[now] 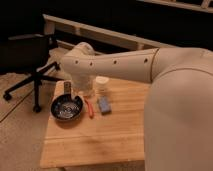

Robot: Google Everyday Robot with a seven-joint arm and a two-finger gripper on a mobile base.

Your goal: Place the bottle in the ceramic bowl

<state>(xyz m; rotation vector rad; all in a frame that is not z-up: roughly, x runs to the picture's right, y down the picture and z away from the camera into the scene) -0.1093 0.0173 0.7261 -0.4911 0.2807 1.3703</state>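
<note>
Gripper (68,93): fingers (66,88) apart, nothing visibly held; directly below them, round dark speckled ceramic bowl (53,108) on wooden counter (100,140).

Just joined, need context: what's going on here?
A one-armed robot is working at a wooden table. Its arm reaches in from the right and the claw hangs just above the back rim of the ceramic bowl. A small pale shape under the wrist, right of the bowl, may be the bottle; nothing like it shows in the bowl. A white cup, blue block and a thin red item sit alongside.
</note>
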